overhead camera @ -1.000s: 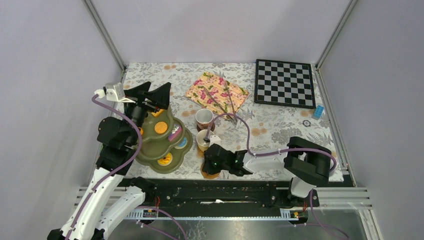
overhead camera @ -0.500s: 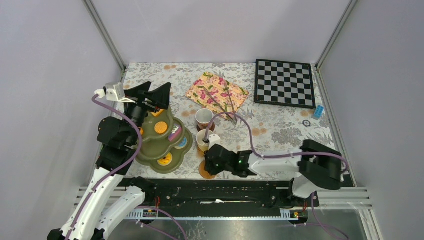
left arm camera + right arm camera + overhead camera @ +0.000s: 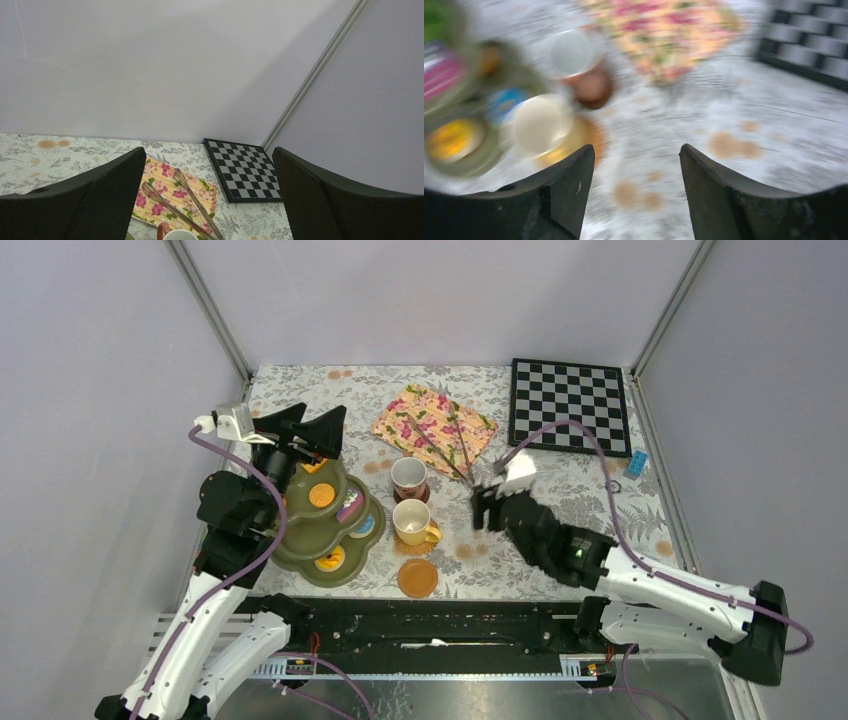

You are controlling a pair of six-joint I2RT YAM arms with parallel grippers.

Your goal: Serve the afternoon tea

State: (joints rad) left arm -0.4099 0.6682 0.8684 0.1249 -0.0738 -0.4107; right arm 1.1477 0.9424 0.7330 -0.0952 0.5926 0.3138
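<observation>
Now, right claw (image 3: 487, 512) spread wide, empty, yellow mug (image 3: 412, 521) near its left, not touching

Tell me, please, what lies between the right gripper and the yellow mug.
Nothing but bare tablecloth lies between the right gripper and the yellow mug. The top view shows this plainly, and the blurred right wrist view agrees.

tongs (image 3: 437, 447): shiny metal | yellow mug (image 3: 412, 523): glossy | stand (image 3: 303, 537): matt plastic | floral napkin (image 3: 425, 400): cloth
</observation>
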